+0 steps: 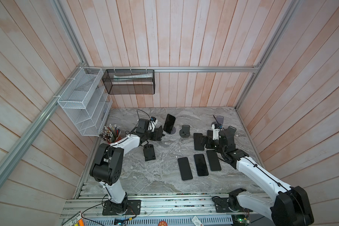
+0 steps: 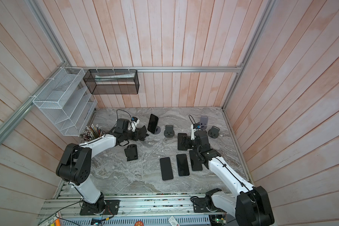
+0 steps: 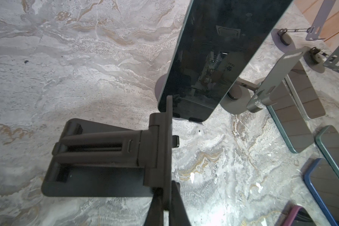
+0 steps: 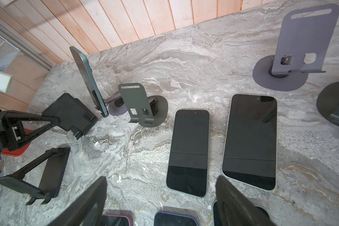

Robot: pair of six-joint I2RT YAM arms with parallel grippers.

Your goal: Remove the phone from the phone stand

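Far-left table edge: pencil cup [image 1: 111, 135], red, crammed w/ pencils, on the marble table [image 1: 145, 182] by the side wall.
Spare folding stand [image 1: 149, 153]: black, propped open on the tabletop just in front of the L forearm; nothing touches it.
Left gripper [image 3: 165, 195]: fingers together, clamped on the thin back plate of a black folding stand [image 3: 98, 156]. The stand hangs tilted, low over the table.
Phone [image 1: 169, 123]: dark screen, teal edge, rear-centre of table. It is upright, leaning back on the phone stand [image 4: 115, 111], w/ its lower edge in the stand's lip. The clamped stand's plate is just beside the phone's bottom corner; whether they touch cannot be told.
Dark grey stand [image 1: 185, 130]: empty, just R of the phone stand; their round bases are close together.
Front row phones [image 1: 201, 164]: three lie flat, face up, side by side, centre-R.
Rear pair phones [image 4: 250, 140]: two more flat, face up, behind that row.
Right gripper [image 4: 161, 178]: fingers wide apart, nothing btwn them; it hovers over the near ends of the rear pair.
Purple stand [image 1: 219, 119]: empty, rear R of table.
Far-right stand [image 1: 231, 130]: dark grey, empty, just beyond the R wrist.
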